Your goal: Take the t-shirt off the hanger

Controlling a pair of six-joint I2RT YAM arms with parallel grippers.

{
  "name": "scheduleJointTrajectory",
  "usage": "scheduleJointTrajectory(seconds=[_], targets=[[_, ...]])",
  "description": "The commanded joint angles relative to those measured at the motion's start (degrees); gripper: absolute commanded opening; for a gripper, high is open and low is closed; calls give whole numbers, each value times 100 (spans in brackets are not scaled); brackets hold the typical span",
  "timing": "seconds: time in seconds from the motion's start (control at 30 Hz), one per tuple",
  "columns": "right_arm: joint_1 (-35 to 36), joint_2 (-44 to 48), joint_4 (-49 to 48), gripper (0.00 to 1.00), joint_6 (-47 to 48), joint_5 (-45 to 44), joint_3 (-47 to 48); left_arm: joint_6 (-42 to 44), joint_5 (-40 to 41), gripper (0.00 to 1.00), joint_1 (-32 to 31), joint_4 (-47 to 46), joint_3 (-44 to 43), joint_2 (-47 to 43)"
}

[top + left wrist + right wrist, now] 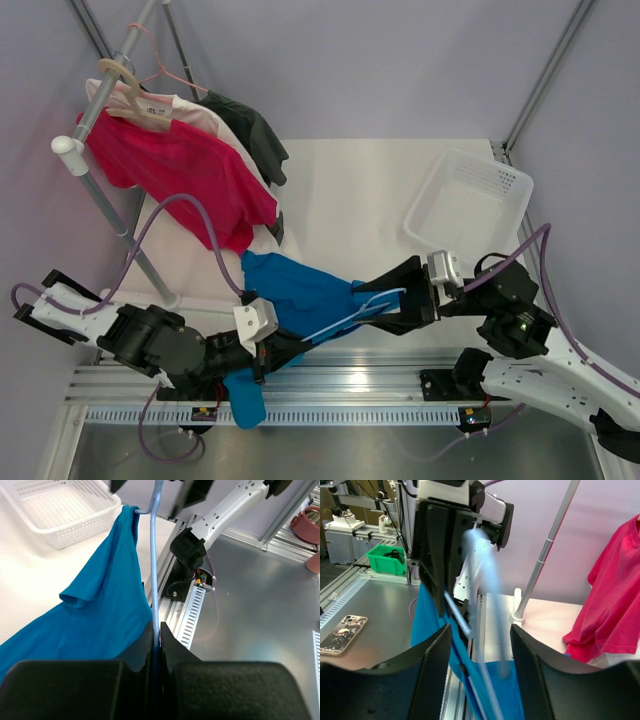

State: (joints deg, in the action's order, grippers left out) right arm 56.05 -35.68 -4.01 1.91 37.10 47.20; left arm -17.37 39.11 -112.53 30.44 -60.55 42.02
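The bright blue t-shirt [290,290] hangs from a hanger above the table's near edge, one part hanging over the rail [245,400]. The thin light-blue hanger [345,320] runs through it from lower left to upper right. My left gripper [292,345] is shut on the hanger's wire [155,570], with the t-shirt [100,615] draped to its left. My right gripper [368,303] stands open at the hanger's other end. In the right wrist view the blurred wire [485,590] passes between its spread fingers [432,670], above blue cloth [540,690].
A white mesh basket [470,205] stands at the back right. A clothes rack [130,240] at the left carries a magenta-pink shirt [175,170], a dark grey shirt [250,135] and a wooden hanger [140,105]. A phone [342,632] lies on the metal bench.
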Motion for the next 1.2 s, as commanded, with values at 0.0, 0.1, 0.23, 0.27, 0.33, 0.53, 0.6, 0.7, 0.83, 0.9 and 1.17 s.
scheduleJointTrajectory(seconds=[0.0, 0.1, 0.23, 0.27, 0.33, 0.53, 0.6, 0.7, 0.83, 0.9, 1.17], targets=[[20, -342, -407, 55, -156, -80, 307, 58, -308, 0, -41, -679, -18, 86], [20, -518, -635, 44, -445, 33, 334, 93, -255, 0, -41, -723, -88, 306], [11, -545, -847, 16, -630, 148, 228, 207, -343, 0, -41, -846, -246, 482], [20, -519, -838, 5, -631, 183, 211, 233, -352, 0, -41, -881, -281, 500], [20, -423, -908, 0, -674, 148, 97, 286, -369, 6, -41, -899, -343, 509], [20, 139, -707, 0, -842, -1247, -97, 383, -124, 99, -41, -716, -431, 37], [20, 360, -426, 0, -859, -1826, -97, 383, 138, 99, -41, -583, -238, -272], [11, 448, 311, 0, -859, -2275, 218, 181, 535, 99, -41, -267, 95, -1010], [20, 571, 990, 0, -921, -2383, 509, 111, 676, 99, -41, -187, 597, -2064], [20, 738, 1025, 0, -982, -2392, 501, 111, 738, 99, -41, -170, 807, -2590], [20, 870, 1095, 0, -1017, -2278, 562, 129, 1272, 99, -41, 198, 976, -2604]])
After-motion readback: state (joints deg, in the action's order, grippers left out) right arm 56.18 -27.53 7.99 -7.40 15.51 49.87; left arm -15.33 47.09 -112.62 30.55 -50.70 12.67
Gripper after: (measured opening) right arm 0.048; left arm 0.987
